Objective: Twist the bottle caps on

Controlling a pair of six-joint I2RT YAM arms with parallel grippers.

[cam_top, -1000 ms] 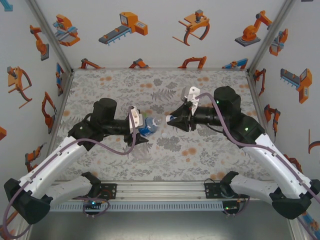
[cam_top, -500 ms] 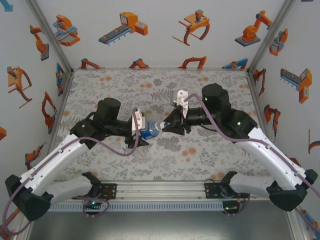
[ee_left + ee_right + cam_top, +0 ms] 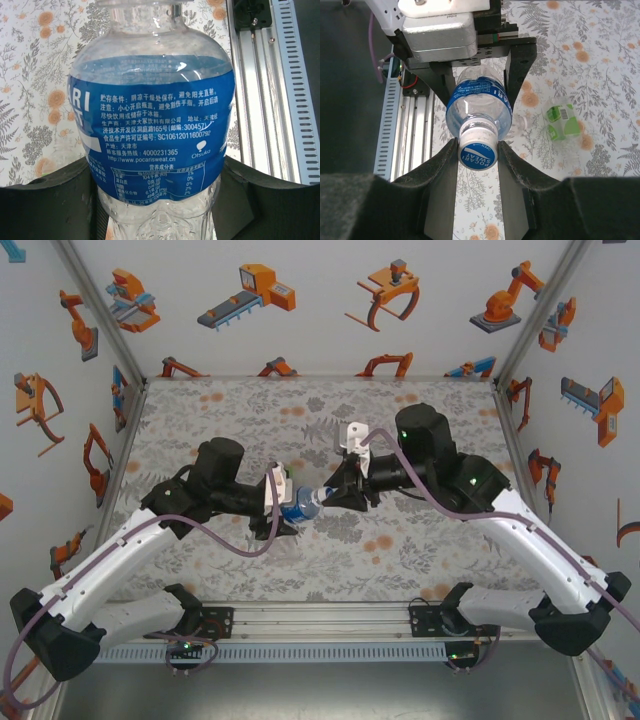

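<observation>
Where a gap showed earlier, right gripper holds cap on blue-labelled bottle, left gripper clamping it.

cap: pinched between right gripper fingers, seated on blue-labelled bottle neck
green-labelled bottle: lying on table, apart from them

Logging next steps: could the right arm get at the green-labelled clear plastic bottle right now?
Probably not yet: the right end effector is shut on the round blue-and-white plastic cap of the blue-labelled clear bottle. The green-labelled bottle itself lies uncovered on the table nearby.
</observation>
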